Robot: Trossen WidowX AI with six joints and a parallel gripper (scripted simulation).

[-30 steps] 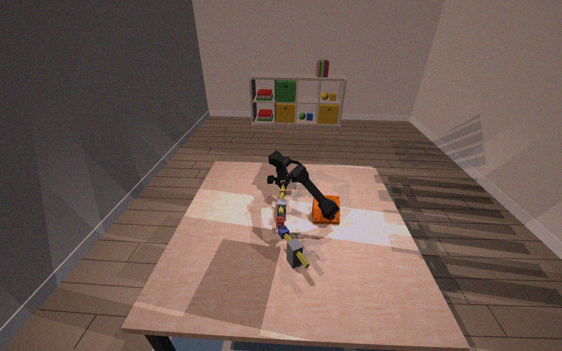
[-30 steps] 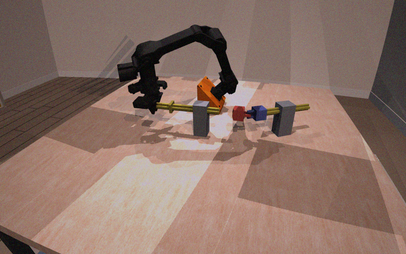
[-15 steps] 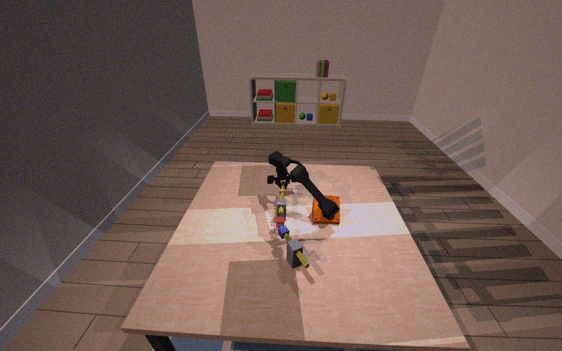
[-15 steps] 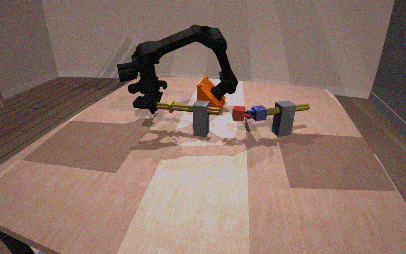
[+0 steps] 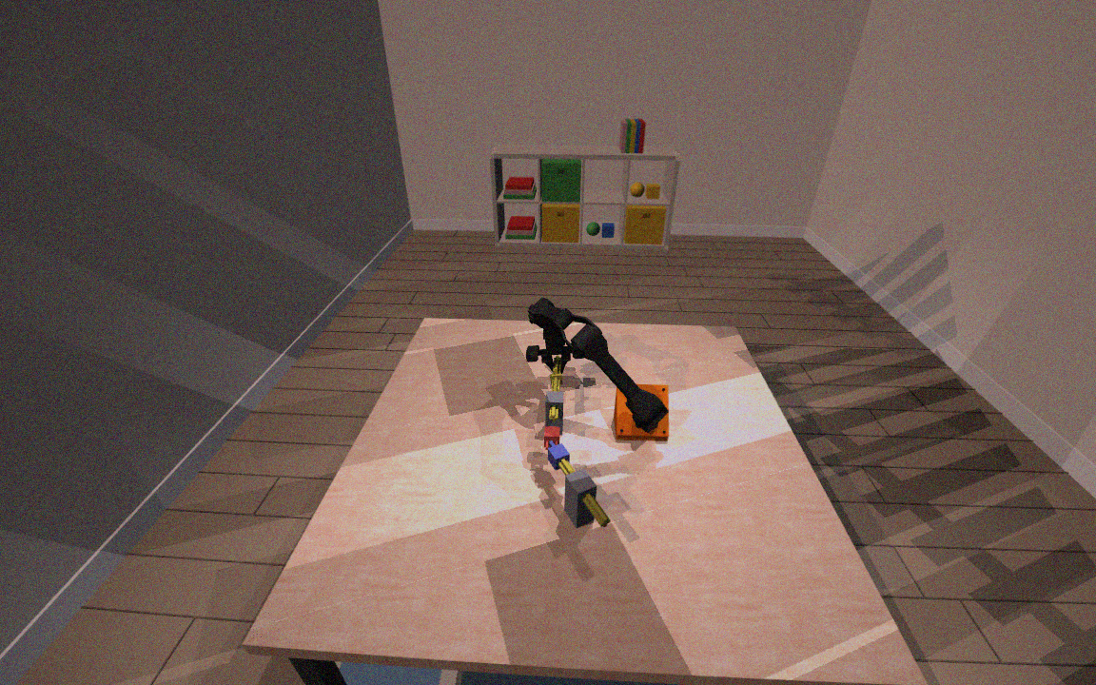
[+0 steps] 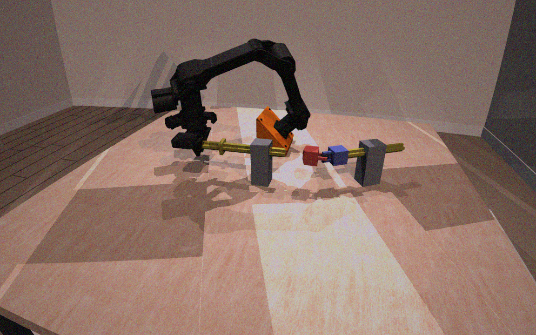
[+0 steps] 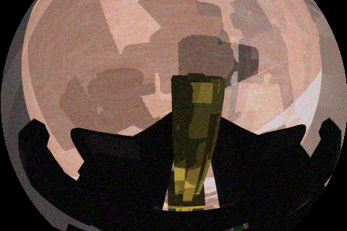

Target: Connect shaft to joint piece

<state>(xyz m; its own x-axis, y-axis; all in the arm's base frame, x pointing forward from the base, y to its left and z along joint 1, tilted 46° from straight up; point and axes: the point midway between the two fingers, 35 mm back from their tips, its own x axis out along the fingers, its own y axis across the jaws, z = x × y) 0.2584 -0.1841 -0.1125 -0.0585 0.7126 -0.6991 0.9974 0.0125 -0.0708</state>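
The red joint piece [image 5: 551, 438] [image 6: 311, 155] is hinged to a blue yoke [image 5: 558, 457] [image 6: 337, 155] on the end of the fixed yellow shaft [image 5: 596, 508] [image 6: 395, 147]. That shaft runs through a grey block [image 5: 578, 500] [image 6: 372, 164]. The second yellow shaft [image 6: 236, 147] [image 7: 196, 115] passes through the other grey block [image 6: 261, 166]. It carries a collar, and its free end stands a short gap from the red piece. The red piece looks roughly in line with it; its opening is hidden. My gripper [image 6: 198, 149] [image 7: 191, 115] is shut on the second shaft's far end, beyond the collar.
The orange base [image 5: 642, 399] [image 6: 266, 124] of my arm stands beside the shafts, and the arm arches over to the far end. The tabletop [image 5: 399, 587] [image 6: 137, 287] carries patches of light and shadow. A shelf [image 5: 583, 156] stands against the back wall.
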